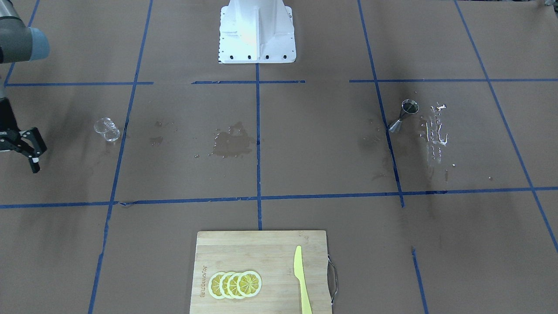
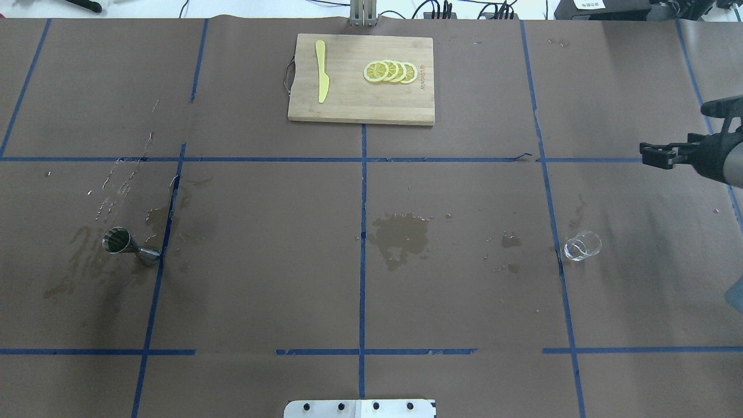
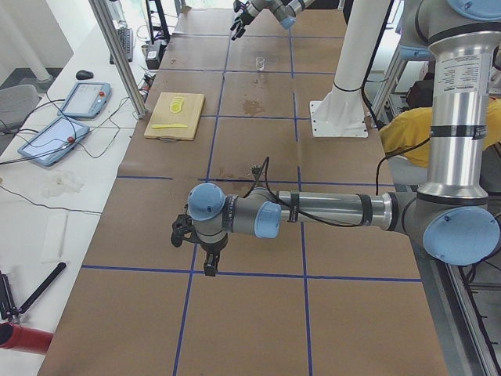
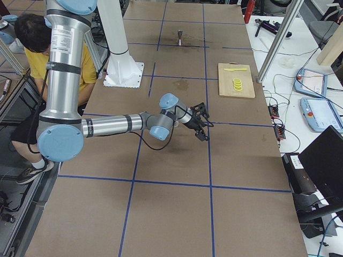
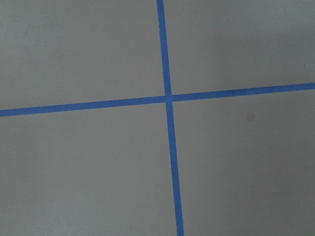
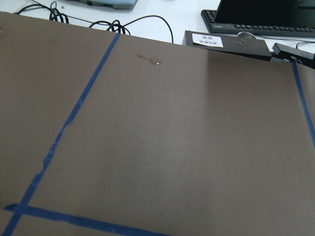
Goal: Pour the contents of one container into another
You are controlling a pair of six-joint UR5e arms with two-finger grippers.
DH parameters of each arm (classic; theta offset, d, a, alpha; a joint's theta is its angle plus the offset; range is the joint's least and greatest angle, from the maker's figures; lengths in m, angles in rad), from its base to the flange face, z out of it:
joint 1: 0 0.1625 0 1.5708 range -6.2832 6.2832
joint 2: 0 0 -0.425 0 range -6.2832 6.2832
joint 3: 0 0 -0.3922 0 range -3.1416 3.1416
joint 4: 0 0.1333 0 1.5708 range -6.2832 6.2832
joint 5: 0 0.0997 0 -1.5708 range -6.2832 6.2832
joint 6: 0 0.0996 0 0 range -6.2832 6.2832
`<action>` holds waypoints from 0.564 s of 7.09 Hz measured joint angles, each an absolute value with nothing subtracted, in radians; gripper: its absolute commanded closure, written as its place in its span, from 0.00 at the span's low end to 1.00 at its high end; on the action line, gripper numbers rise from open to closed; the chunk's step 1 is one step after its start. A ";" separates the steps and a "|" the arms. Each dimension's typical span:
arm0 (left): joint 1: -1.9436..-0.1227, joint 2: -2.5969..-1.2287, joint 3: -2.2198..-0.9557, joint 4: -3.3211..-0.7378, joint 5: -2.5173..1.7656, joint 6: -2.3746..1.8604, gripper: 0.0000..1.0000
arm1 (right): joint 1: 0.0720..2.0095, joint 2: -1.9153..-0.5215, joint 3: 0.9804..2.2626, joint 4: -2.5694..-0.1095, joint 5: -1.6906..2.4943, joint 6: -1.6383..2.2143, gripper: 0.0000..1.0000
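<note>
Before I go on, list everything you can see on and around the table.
jigger: one, steel, upright on the robot's left side, by a tape line
glass: one, clear, robot's right side
cutting board: one, wooden, far middle edge
lemon slices: four, yellow, overlapping on the board
knife: one, yellow, on the board
wet patches: several, dark, mid-table and near the jigger
table: brown cover, blue tape grid
person: one, yellow shirt, behind the robot
right claw: black, open, empty, apart from the glass
left claw: black, over the table's left end; open
</note>
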State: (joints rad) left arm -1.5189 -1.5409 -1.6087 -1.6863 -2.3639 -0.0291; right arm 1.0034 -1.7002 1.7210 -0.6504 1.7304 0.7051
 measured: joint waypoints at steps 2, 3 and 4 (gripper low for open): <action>-1.519 -1.541 -1.598 -1.710 -2.364 -0.028 0.00 | 1.261 -1.732 1.719 -0.847 2.082 0.418 0.00; -1.520 -1.540 -1.595 -1.716 -2.364 -0.028 0.00 | 1.383 -1.751 1.721 -0.987 2.210 0.241 0.00; -1.520 -1.540 -1.594 -1.719 -2.364 -0.028 0.00 | 1.481 -1.767 1.738 -1.157 2.294 0.078 0.00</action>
State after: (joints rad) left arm -1.5197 -1.5402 -1.5936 -1.7188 -2.3639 -0.0276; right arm 1.4808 -1.7669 1.7379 -1.1575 2.2940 0.0777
